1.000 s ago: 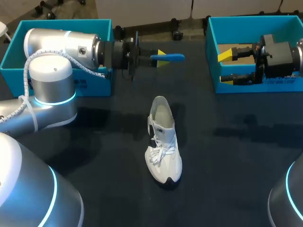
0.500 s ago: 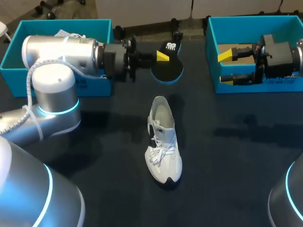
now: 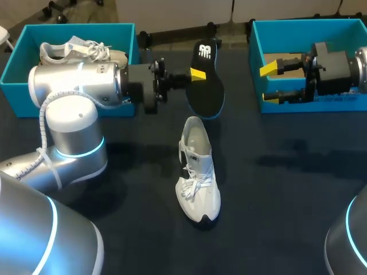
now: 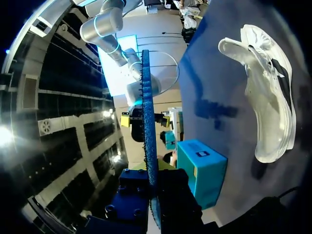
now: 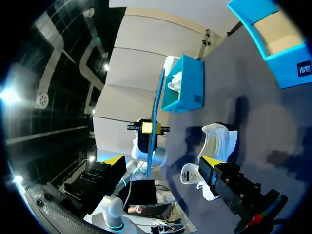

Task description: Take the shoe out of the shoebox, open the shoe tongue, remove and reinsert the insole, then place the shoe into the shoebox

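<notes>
With the insole [image 3: 206,80] out of the white sneaker [image 3: 198,172] and pinched in the left hand [image 3: 195,73] above the bench [image 3: 287,200] beyond its heel, and the right hand [image 3: 268,84] spread by the right shoebox [image 3: 304,23], a handover seems next: close the right hand on the insole and let go with the left.

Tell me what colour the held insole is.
The flat insole is black with a blue rim; head view shows best.

1. White laced shoe [image 3: 198,172]: upright at centre, toe near, heel far.
2. Black insole [image 3: 206,80], blue-edged: raised just beyond the heel, tilted, flat face showing.
3. Teal shoebox [image 3: 14,63], far left: lidless, second white shoe [image 3: 80,51] inside.
4. Second teal shoebox [image 3: 304,26], far right: lidless, brown cardboard [image 3: 287,60] inside.
</notes>
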`<state>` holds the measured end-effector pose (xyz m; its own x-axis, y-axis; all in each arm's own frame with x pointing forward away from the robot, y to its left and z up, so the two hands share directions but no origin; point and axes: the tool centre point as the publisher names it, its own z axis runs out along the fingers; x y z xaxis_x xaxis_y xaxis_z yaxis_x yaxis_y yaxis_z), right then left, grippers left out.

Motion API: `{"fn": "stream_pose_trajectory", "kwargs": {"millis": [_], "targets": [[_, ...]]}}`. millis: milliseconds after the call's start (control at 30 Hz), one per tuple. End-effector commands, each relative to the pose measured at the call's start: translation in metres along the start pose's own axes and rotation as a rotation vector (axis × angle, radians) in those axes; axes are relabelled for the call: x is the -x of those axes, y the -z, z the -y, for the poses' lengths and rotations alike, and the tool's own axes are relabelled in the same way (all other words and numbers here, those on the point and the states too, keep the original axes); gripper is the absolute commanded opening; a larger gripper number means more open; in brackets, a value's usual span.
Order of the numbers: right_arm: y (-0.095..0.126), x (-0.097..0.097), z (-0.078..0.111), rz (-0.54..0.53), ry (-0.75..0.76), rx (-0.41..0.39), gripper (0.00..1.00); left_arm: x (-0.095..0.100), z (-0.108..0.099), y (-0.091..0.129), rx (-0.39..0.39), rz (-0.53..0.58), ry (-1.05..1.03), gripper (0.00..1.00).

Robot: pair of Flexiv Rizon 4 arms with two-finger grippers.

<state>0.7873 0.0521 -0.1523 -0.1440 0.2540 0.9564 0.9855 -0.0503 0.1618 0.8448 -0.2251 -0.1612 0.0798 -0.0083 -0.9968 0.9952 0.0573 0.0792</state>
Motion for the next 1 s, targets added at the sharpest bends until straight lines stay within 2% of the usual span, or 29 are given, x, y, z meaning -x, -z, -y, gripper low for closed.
{"fn": "stream_pose_trajectory", "kwargs": {"millis": [33,733,767,833,933,1000], "targets": [[-0.01,-0.001,-0.002,0.002,0.0,-0.002,1.0,-0.001,0.002,-0.002,0.011,0.004,-0.011,0.0],[-0.051,-0.005,-0.005,-0.009,0.004,-0.074,1.0,-0.007,0.009,-0.035,0.035,-0.002,-0.027,0.0],[-0.053,-0.005,-0.005,-0.011,0.004,-0.078,0.96,-0.007,0.009,-0.037,0.034,-0.001,-0.027,0.0],[-0.056,-0.004,-0.004,-0.013,0.001,-0.09,0.82,-0.008,0.008,-0.04,0.035,0.0,-0.029,0.0],[-0.059,-0.002,-0.004,-0.019,-0.002,-0.097,0.75,-0.008,0.008,-0.046,0.038,0.003,-0.038,0.0],[-0.062,-0.001,-0.004,-0.024,-0.004,-0.102,0.65,-0.008,0.008,-0.05,0.038,0.006,-0.04,0.0]]}}
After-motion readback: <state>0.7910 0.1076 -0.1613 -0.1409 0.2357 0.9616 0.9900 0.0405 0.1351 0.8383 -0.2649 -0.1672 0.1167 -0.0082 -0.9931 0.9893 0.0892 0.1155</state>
